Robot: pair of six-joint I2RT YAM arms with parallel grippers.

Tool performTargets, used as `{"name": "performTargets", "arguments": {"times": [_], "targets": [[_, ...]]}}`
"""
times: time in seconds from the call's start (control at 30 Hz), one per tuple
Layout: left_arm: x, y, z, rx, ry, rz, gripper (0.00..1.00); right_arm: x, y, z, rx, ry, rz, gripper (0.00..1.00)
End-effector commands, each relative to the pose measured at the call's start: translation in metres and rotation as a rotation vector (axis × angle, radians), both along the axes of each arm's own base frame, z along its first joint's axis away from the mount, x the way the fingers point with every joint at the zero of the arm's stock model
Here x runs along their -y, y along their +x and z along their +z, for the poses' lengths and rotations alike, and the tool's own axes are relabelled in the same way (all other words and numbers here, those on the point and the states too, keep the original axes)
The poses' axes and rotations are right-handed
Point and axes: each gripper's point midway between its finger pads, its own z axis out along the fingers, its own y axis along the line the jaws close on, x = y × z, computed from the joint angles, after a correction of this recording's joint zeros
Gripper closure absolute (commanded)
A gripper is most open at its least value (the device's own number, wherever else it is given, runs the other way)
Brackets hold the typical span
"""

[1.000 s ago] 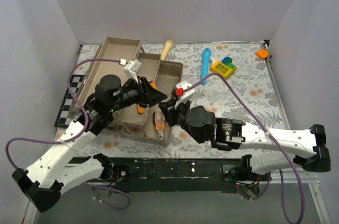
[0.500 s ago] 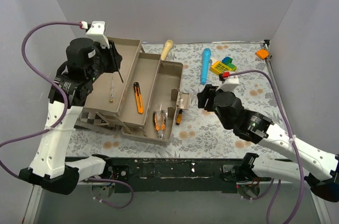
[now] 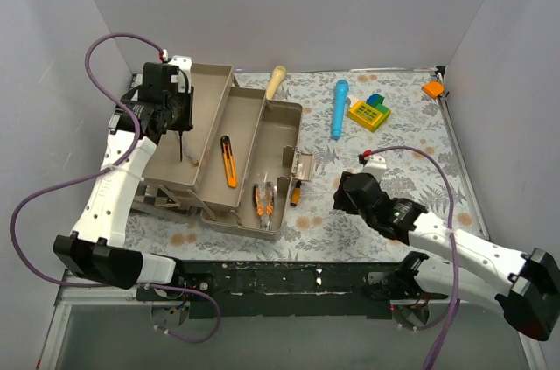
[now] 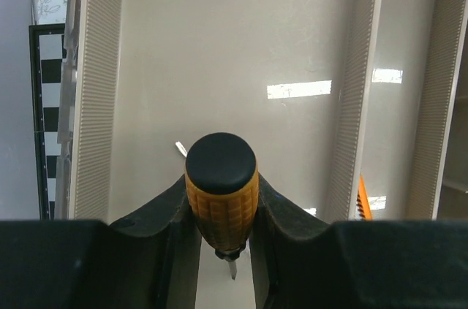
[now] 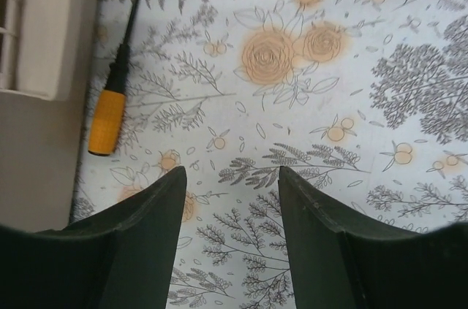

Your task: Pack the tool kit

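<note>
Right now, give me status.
Left gripper shut on screwdriver over tray. Right gripper open, empty. Second screwdriver on mat beside toolbox. Nothing blocking it.

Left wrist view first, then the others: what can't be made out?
- Left wrist: held screwdriver shaft, mostly hidden between the left jaws.
- Right wrist: toolbox cut off by the left edge.
- Top external: right jaws hidden under their wrist; pliers too small for detail.
</note>
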Motion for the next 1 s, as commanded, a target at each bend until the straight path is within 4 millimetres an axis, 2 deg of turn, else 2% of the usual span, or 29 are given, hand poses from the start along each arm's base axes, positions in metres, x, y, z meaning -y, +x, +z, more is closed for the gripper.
{"name": "performTargets", "arguments": {"times": [0.0,0.03,0.07,0.1,0.27,0.37,0.43,0.5,0.57,0.73,0.83,0.97], "targets": [[0.000,-0.001,-0.004,-0.018,-0.001,-0.021,0.73,-0.029,0.004,-0.023,-0.040,0.089,0.035,0.40],[0.001,0.000,-0.006,-0.024,-0.003,-0.022,0.66,-0.032,0.005,-0.027,-0.049,0.087,0.044,0.40],[0.001,0.000,-0.005,-0.022,-0.005,-0.024,0.51,-0.036,0.005,-0.030,-0.061,0.088,0.053,0.40],[0.001,0.001,-0.003,-0.017,-0.006,-0.024,0.41,-0.040,0.005,-0.031,-0.068,0.090,0.063,0.40],[0.004,0.007,0.026,0.059,-0.025,-0.027,0.02,-0.052,0.008,-0.027,-0.075,0.123,0.088,0.40],[0.009,0.008,0.047,0.115,-0.055,-0.047,0.02,-0.050,0.007,-0.027,-0.076,0.125,0.075,0.40],[0.020,0.003,0.056,0.145,-0.113,-0.088,0.02,-0.047,0.006,-0.026,-0.073,0.118,0.067,0.40],[0.043,-0.007,0.048,0.124,-0.200,-0.188,0.04,-0.043,0.005,-0.027,-0.075,0.105,0.061,0.41],[0.056,-0.015,0.034,0.092,-0.245,-0.240,0.08,-0.040,0.004,-0.029,-0.078,0.101,0.052,0.41],[0.057,-0.021,-0.012,-0.025,-0.233,-0.235,0.16,-0.040,0.003,-0.029,-0.083,0.121,0.046,0.42],[0.061,-0.023,-0.023,-0.045,-0.239,-0.249,0.18,-0.040,0.002,-0.030,-0.082,0.129,0.040,0.43],[0.066,-0.024,-0.031,-0.060,-0.233,-0.272,0.28,-0.037,0.001,-0.030,-0.079,0.130,0.031,0.43]]}}
